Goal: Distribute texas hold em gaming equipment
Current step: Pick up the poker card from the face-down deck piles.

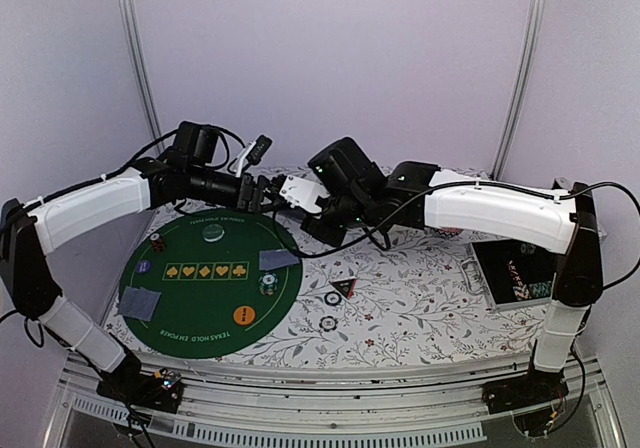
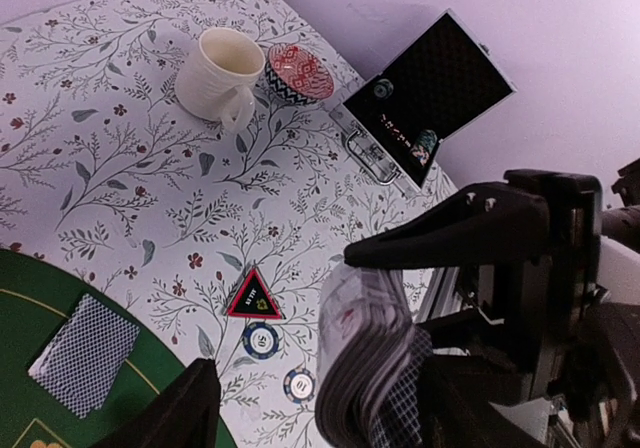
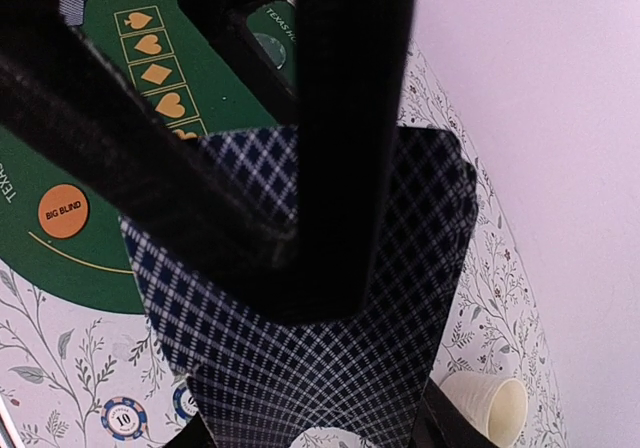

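My right gripper [image 1: 292, 194] is shut on a thick deck of checked-back playing cards [image 3: 330, 368], held in the air over the table's far middle. My left gripper [image 1: 262, 190] meets it there, open, with its jaws either side of the deck [image 2: 365, 363]; the left finger [image 2: 175, 408] stands clear of the cards. A green round mat [image 1: 190, 288] carries two face-down cards [image 1: 280, 259] [image 1: 138, 303], an orange button [image 1: 244, 315], a clear disc [image 1: 213, 233] and a chip [image 1: 267, 284]. The triangular marker [image 2: 252, 296] and two chips [image 2: 260, 341] [image 2: 298, 384] lie on the floral cloth.
A cream mug [image 2: 215, 73] and a red-patterned dish [image 2: 299, 73] stand at the far side of the cloth. An open black case [image 2: 430, 93] with chips inside lies at the right. Cables hang between the two arms.
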